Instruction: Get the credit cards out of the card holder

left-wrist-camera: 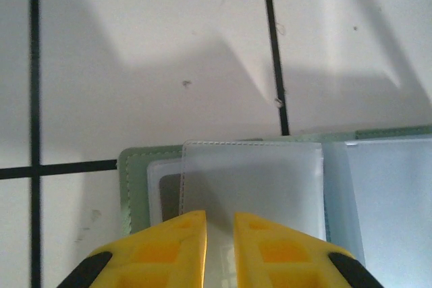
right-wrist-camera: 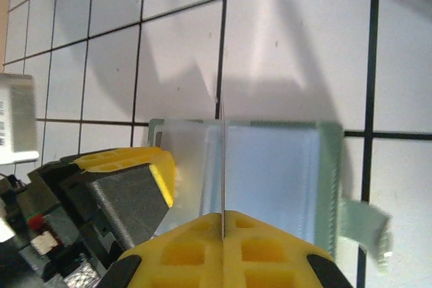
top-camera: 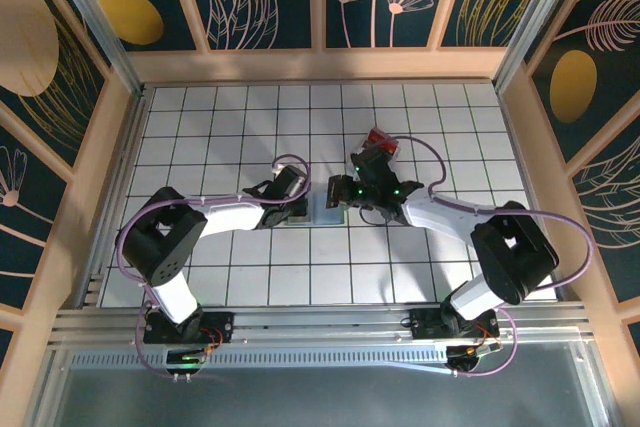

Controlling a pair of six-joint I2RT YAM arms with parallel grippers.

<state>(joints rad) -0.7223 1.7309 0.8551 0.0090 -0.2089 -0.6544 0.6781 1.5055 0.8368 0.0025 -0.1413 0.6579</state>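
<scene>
The card holder [top-camera: 328, 212] lies open on the tiled table between both arms, a grey-green bifold [right-wrist-camera: 270, 173] with clear pockets [left-wrist-camera: 256, 180]. My right gripper [right-wrist-camera: 223, 215] is shut on a thin credit card [right-wrist-camera: 223, 166] that I see edge-on, standing over the holder's middle. My left gripper [left-wrist-camera: 220, 217] rests its tips on the holder's left panel with a narrow gap between the fingers and nothing pinched there; one of its fingers [right-wrist-camera: 158, 173] lies on that panel. A dark shape [left-wrist-camera: 169, 193] sits inside the left pocket. In the top view the left gripper [top-camera: 305, 202] and right gripper [top-camera: 342, 199] almost meet.
A clear plastic box [top-camera: 380, 142] with red contents stands just behind the right gripper. The holder's strap tab [right-wrist-camera: 368, 224] sticks out on its right side. White tiles with black lines [top-camera: 450, 117] stretch to the wooden walls around.
</scene>
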